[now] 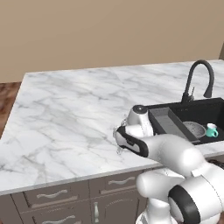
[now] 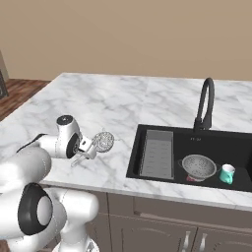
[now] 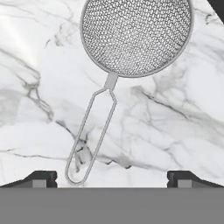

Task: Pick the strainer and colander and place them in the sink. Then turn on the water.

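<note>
Our jaws stand spread wide and empty, low over the marble surface. The colander already sits in the sink. The strainer still lies on the surface: its handle loop rests between the fingertips, left of centre, its basket ahead. No water runs from the faucet.

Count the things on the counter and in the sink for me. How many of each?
Strainer, on the marble counter: 1
Colander, in the sink: 1
Teal cup, in the sink: 1
Small red thing under the colander, too hidden to name: 1
Total: 4
</note>
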